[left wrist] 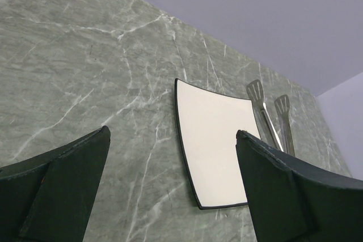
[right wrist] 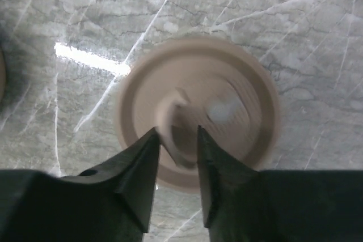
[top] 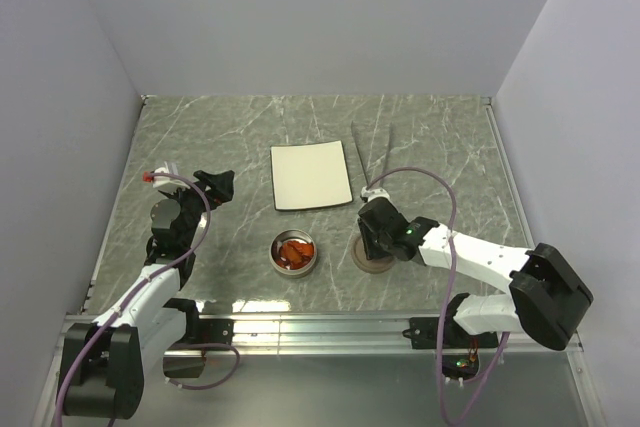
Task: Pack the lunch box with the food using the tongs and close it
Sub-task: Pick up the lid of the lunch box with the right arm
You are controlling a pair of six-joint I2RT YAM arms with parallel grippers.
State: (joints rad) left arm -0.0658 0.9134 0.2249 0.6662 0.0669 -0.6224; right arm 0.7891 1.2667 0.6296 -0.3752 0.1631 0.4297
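Note:
The lunch box [top: 278, 260], a small round silver tin, stands at the near middle of the table with orange and red-brown food [top: 294, 250] inside it. Its brown round lid [top: 371, 266] lies flat on the table just right of the tin. My right gripper [top: 375, 243] is directly above the lid [right wrist: 238, 111], and its jaws [right wrist: 177, 131] are closed narrowly on the lid's small raised handle. The tongs [top: 372, 152] lie unheld at the back, to the right of the plate, and also show in the left wrist view [left wrist: 269, 114]. My left gripper [top: 215, 184] hovers open and empty [left wrist: 172, 131] at the left.
A white square plate [top: 311, 176] lies empty behind the tin, also seen from the left wrist [left wrist: 218, 145]. A pale wall bounds the marble table at the back and on both sides. A metal rail runs along the near edge.

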